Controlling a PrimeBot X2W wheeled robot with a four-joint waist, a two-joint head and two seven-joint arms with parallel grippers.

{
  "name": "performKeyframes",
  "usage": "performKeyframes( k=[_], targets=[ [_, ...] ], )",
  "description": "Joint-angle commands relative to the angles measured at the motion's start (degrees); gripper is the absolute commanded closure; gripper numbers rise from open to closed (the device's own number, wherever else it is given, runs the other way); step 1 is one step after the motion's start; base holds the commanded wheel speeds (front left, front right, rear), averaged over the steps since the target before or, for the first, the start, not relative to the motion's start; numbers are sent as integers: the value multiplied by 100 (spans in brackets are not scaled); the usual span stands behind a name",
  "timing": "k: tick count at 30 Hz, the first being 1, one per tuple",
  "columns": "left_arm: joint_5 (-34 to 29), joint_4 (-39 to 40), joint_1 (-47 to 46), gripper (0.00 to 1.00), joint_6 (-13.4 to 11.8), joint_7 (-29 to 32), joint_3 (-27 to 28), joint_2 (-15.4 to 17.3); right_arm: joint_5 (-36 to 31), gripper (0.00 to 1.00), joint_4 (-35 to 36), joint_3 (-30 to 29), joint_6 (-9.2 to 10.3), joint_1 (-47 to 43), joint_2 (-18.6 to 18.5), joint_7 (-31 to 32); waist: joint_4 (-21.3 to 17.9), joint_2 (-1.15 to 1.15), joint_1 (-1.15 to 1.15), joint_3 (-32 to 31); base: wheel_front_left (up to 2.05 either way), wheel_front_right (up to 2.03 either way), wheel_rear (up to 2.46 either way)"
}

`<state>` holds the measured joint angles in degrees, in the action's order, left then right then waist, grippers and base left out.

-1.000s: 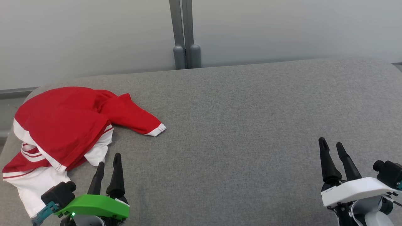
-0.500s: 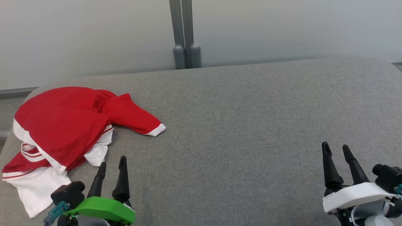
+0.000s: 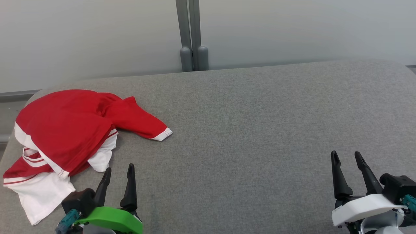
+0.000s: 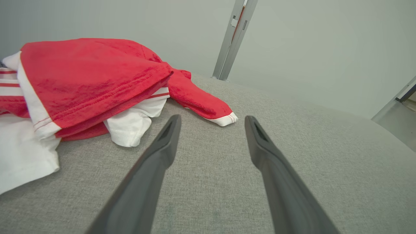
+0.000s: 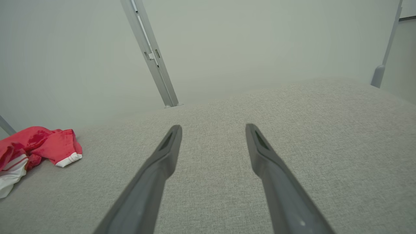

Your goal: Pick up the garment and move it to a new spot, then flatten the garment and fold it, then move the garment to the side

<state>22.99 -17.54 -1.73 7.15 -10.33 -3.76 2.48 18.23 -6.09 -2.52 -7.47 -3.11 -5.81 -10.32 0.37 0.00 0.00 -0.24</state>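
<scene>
Both pairs of fingers stand spread and empty; the crumpled red-and-white garment (image 3: 65, 126) lies just ahead and to the left of the left gripper (image 3: 119, 167), well apart from the right gripper (image 3: 345, 153), which faces bare grey cushion (image 3: 243, 130). A pinch catching only the loose white flap (image 3: 101, 160) nearest the left fingers could let the heap drag or slip free when lifted.

Crumpled red-and-white garment (image 4: 91, 81) on grey cushion (image 4: 325, 169), just beyond the empty, spread left gripper (image 4: 211, 120).
</scene>
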Motion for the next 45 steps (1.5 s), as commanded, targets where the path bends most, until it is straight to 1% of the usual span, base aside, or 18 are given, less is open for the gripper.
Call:
performKeyframes(
  k=[1,11,15,25,37,41,45],
  targets=[
    [-177,34,20,0,34,-56,-7,50,-143,0,60,18,-2,-15,-39,-61,5,0,0,1,0,0,0],
    [-627,-43,25,0,36,-182,-101,53,-546,0,56,22,-3,-92,-44,-184,24,0,0,-13,0,0,0],
    [-818,-68,26,0,38,-227,-114,54,-659,0,58,-62,-3,-106,4,-230,30,0,0,-20,0,0,0],
    [-1142,-162,69,0,41,-346,-129,56,-993,0,3,-247,-3,-151,48,-350,46,0,0,-46,0,0,0],
    [-1541,-213,115,0,41,-457,-82,58,-1431,0,-24,-287,-3,-240,85,-468,89,0,0,-78,0,0,0],
    [-1632,-219,118,0,41,-500,-62,60,-1527,0,-12,-283,-3,-250,90,-500,84,0,0,-83,0,0,0],
    [-1581,-218,113,0,41,-484,-15,59,-1465,0,-3,-286,-3,-250,109,-497,61,0,0,-73,0,0,0]
  ],
)
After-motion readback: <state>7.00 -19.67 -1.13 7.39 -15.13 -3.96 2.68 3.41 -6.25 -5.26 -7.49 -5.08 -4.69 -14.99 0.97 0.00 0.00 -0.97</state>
